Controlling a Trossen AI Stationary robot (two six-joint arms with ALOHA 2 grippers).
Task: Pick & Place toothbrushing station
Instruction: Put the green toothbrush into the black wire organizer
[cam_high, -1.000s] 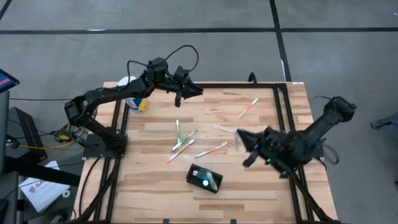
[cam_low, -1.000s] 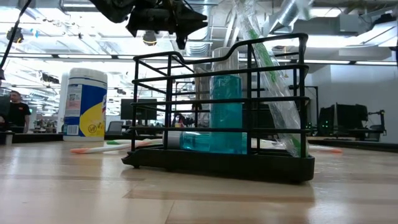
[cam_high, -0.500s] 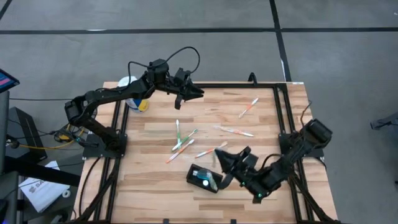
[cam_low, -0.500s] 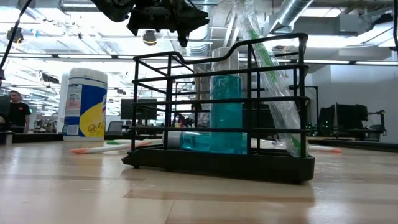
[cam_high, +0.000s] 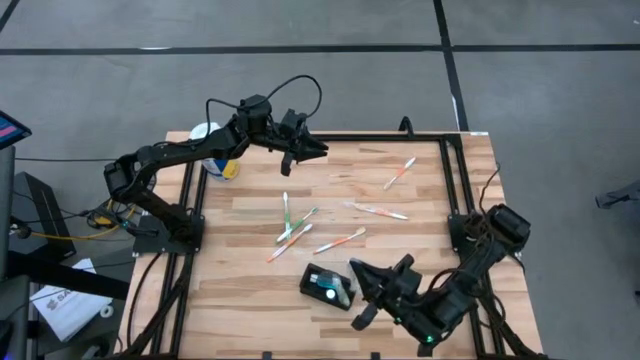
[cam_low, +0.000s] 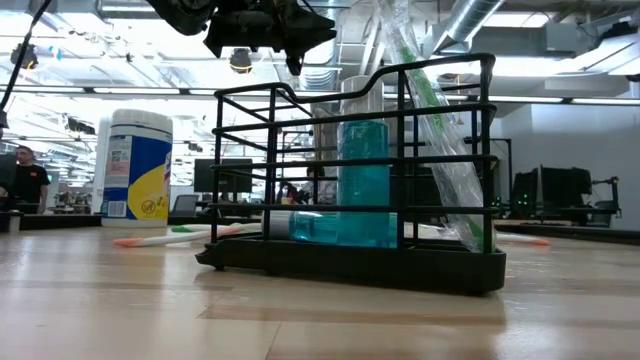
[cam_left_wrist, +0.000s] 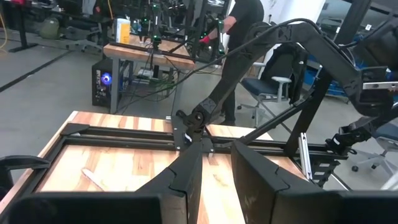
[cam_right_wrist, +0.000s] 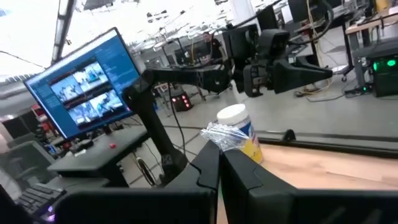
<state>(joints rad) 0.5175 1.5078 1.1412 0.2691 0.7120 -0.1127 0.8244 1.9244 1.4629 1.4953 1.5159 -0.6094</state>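
Observation:
The toothbrushing station (cam_high: 328, 287) is a black wire holder standing on its base near the table's front middle. In the low view the station (cam_low: 350, 250) holds a teal cup and a wrapped toothbrush. My right gripper (cam_high: 358, 275) hovers shut just right of it, raised above the table. In its wrist view my right gripper (cam_right_wrist: 219, 152) has crinkled clear plastic (cam_right_wrist: 225, 137) right at its fingertips. My left gripper (cam_high: 318, 147) waits high over the far middle, slightly open, and in its wrist view my left gripper (cam_left_wrist: 216, 180) has nothing between its fingers. My right gripper's shut fingertips (cam_right_wrist: 211, 155) meet the lower edge of the crinkled clear plastic (cam_right_wrist: 222, 142) in its wrist view. I cannot tell whether they pinch it or whether it only stands behind them.
Several toothbrushes (cam_high: 340, 240) lie scattered over the middle of the table, one more toothbrush (cam_high: 400, 172) toward the far right. A white-lidded canister (cam_high: 215, 160) stands at the far left corner. A black frame rail (cam_high: 455, 180) runs around the table.
My right gripper has swung from the table's right middle toward the near edge and leftward, ending beside the station, and has stayed shut. The station and the toothbrushes have not moved.

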